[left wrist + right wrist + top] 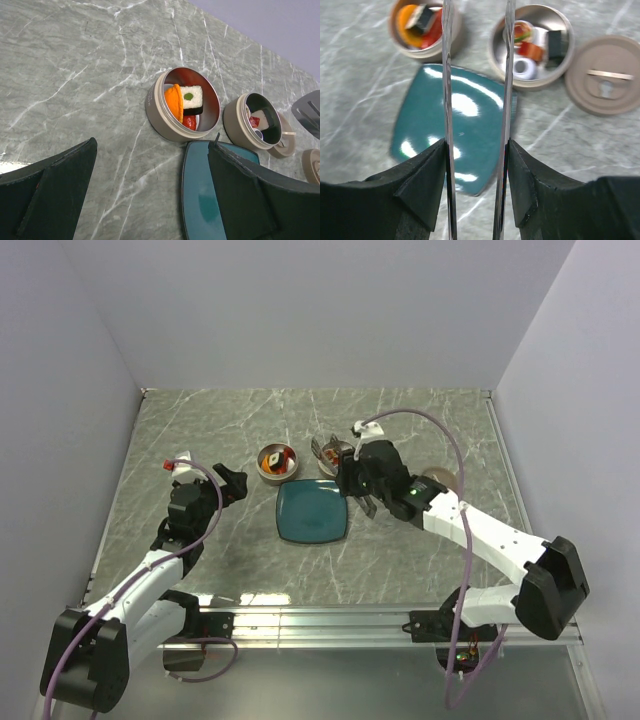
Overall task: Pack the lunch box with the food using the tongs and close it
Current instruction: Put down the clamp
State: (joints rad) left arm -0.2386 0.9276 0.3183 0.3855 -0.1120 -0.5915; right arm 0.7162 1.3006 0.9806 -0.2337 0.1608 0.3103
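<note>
The lunch box stands as two round beige tins behind the teal plate [313, 513]. The left tin [182, 104] holds food: an orange piece [174, 102], a white block [192, 97] and a red piece [190, 121]. More food lies in the right tin [532, 45]. My right gripper [476, 165] is half open around the tongs [447, 100] above the plate. Their two silvery arms stand apart and run toward the tins with nothing between them. Left of the plate, my left gripper [150, 200] is open and holds nothing.
A round beige lid [605, 75] lies flat on the marble table [200, 430], right of the right tin. The teal plate carries nothing. White walls close in the table at the back and both sides.
</note>
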